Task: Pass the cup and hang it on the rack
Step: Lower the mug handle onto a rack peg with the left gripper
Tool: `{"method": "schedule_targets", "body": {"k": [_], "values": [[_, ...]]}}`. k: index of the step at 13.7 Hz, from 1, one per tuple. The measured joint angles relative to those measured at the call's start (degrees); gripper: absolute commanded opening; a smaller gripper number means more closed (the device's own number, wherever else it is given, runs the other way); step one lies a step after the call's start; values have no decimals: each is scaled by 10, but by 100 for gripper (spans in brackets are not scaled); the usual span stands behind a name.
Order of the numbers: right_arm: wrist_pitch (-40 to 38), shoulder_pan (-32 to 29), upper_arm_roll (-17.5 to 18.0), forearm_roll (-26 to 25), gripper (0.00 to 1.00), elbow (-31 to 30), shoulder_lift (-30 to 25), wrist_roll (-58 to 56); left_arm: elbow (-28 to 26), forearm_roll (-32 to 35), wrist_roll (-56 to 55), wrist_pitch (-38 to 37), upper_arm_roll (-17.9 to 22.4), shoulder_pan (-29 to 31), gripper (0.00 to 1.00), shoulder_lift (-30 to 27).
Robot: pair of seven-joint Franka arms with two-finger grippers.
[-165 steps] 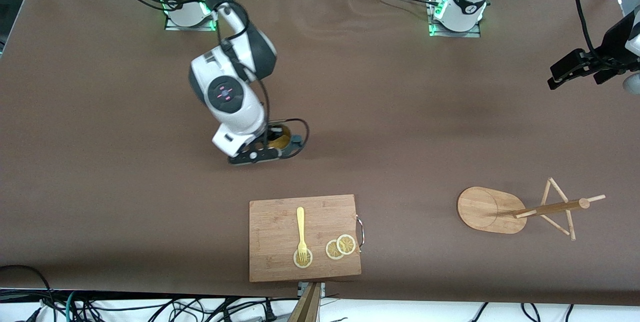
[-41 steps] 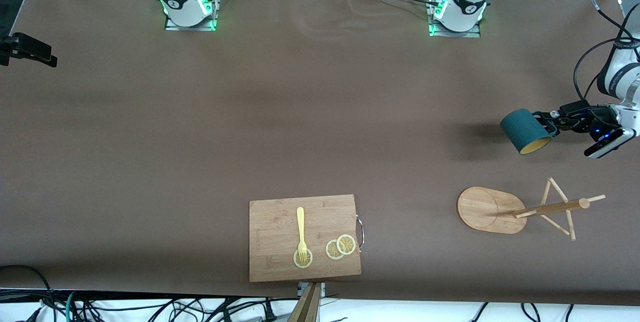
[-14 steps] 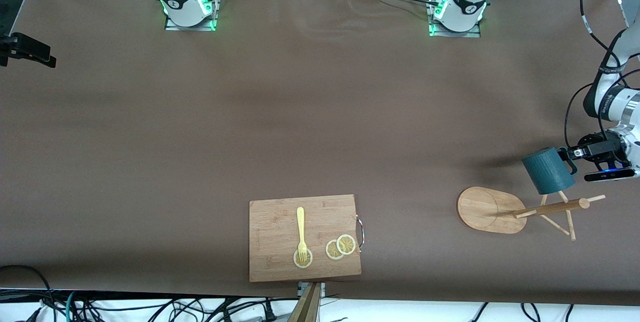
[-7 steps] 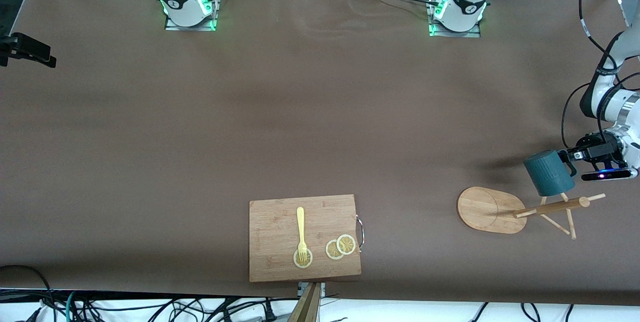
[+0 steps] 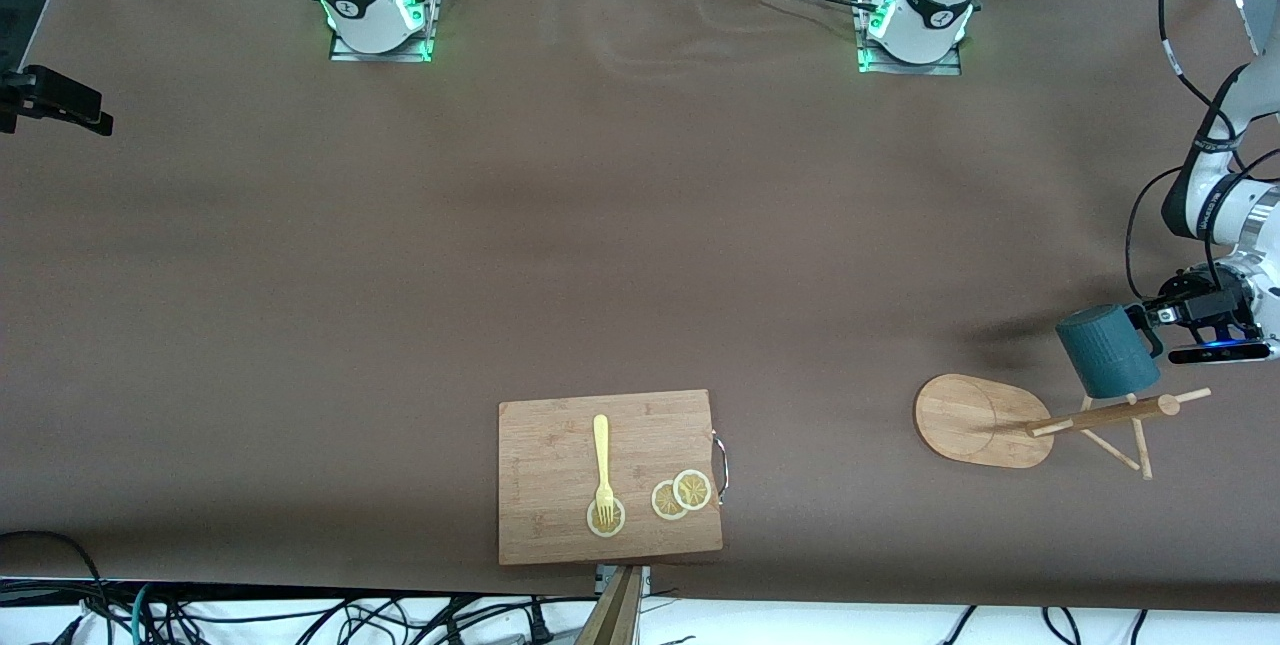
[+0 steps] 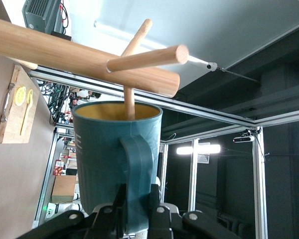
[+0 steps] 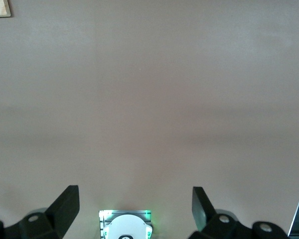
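Note:
My left gripper (image 5: 1150, 313) is shut on the loop handle of the dark teal cup (image 5: 1105, 350) and holds it over the bamboo rack (image 5: 1100, 415), right against the pegs near the top of the post. In the left wrist view the fingers (image 6: 157, 196) pinch the handle of the cup (image 6: 104, 159). One thin peg (image 6: 129, 99) of the rack (image 6: 65, 50) reaches into its yellow mouth. My right gripper (image 5: 55, 103) waits open and empty at the right arm's end of the table, and it also shows in the right wrist view (image 7: 134, 204).
A wooden cutting board (image 5: 540, 515) with a yellow fork (image 5: 601, 460) and lemon slices (image 5: 680, 495) lies near the front edge at mid-table. The rack's oval base (image 5: 960, 415) rests on the brown table cover toward the left arm's end.
My left gripper has carried the cup toward the front edge and down onto the rack's pegs. The right arm has moved up and away, and its gripper has opened.

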Motion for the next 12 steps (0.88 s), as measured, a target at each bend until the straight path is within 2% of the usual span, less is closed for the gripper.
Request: {"method": "schedule_targets", "body": {"k": [4,5,9,11,12], "values": [[0,0,0,0,100,0,0,0,18,-2,-16,8,0,-7,0,12],[0,0,0,0,100,0,0,0,20,-2,-17,11,0,-9,4,16],[0,0,0,0,100,0,0,0,26,-3,-22,16,0,-13,27,19],[0,0,0,0,100,0,0,0,28,-3,-28,19,0,-13,43,20],[0,0,0,0,100,0,0,0,29,-3,-29,21,0,-13,45,20]]}}
